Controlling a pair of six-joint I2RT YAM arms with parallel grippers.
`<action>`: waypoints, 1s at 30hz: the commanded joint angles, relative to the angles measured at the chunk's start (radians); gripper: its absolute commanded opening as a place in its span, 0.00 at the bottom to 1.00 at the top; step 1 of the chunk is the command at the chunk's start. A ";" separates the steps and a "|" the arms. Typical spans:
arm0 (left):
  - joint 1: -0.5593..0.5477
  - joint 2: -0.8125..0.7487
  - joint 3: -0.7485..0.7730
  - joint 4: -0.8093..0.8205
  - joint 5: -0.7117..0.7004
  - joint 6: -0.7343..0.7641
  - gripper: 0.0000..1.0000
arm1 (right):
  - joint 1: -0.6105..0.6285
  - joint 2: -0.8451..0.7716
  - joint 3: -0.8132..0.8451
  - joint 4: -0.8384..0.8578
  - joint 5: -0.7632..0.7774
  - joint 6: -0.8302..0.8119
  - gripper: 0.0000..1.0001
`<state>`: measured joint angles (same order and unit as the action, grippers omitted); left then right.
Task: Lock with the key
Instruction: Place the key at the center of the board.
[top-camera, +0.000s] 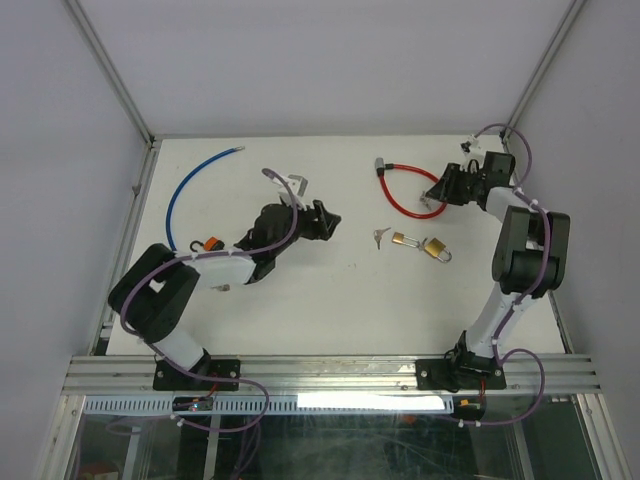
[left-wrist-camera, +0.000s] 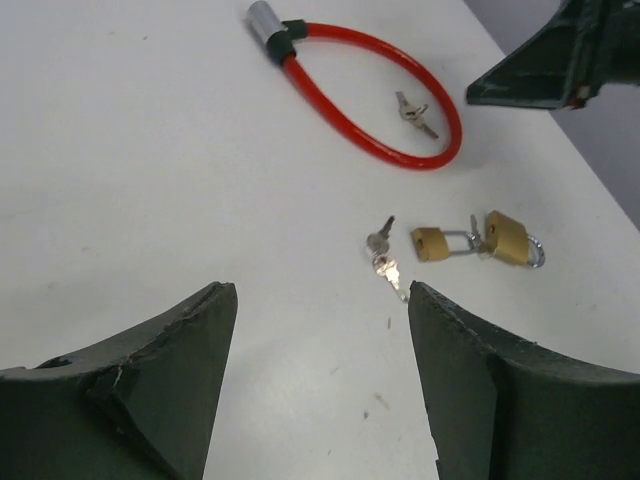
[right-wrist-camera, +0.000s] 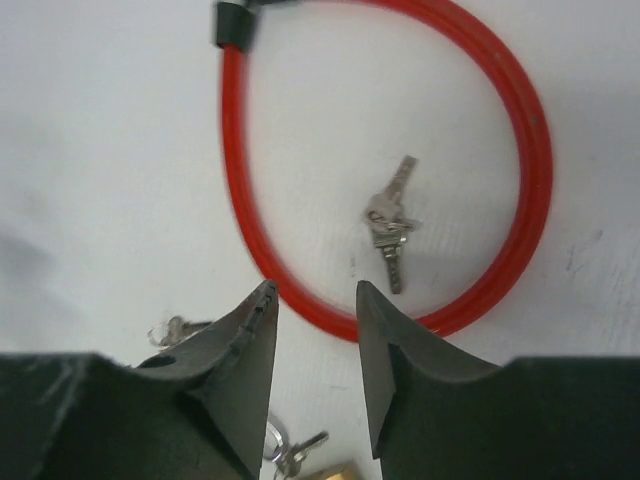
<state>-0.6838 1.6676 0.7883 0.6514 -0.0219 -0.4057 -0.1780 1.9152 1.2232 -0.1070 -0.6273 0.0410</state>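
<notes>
Two brass padlocks (top-camera: 422, 245) (left-wrist-camera: 507, 238) lie side by side on the white table, touching, with a small key on a ring between them. A bunch of keys (top-camera: 380, 237) (left-wrist-camera: 383, 256) lies just left of them. A red cable lock (top-camera: 400, 196) (left-wrist-camera: 372, 88) (right-wrist-camera: 522, 190) forms a loop around another bunch of keys (left-wrist-camera: 415, 113) (right-wrist-camera: 390, 225). My left gripper (top-camera: 326, 222) (left-wrist-camera: 320, 295) is open and empty, with the loose keys just ahead of its right finger. My right gripper (top-camera: 436, 190) (right-wrist-camera: 315, 287) is open and empty, hovering over the near edge of the red loop.
A blue cable lock (top-camera: 190, 186) curves along the table's left side, with a small orange-and-black piece (top-camera: 210, 243) near my left arm. A metal frame edges the table (top-camera: 300, 300), and grey walls stand behind and beside it.
</notes>
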 joint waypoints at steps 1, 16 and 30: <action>0.034 -0.176 -0.167 -0.024 -0.018 0.065 0.71 | 0.001 -0.247 -0.026 0.006 -0.144 -0.132 0.40; 0.090 -0.637 -0.386 -0.349 -0.167 -0.229 0.95 | 0.330 -0.629 -0.066 -0.395 -0.375 -0.396 0.47; 0.173 -0.689 -0.305 -0.723 -0.441 -0.583 0.99 | 0.255 -0.664 -0.237 -0.308 -0.412 -0.451 0.52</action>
<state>-0.5663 0.9268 0.3969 0.0582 -0.3603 -0.8410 0.0772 1.2560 0.9489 -0.4232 -1.0298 -0.3607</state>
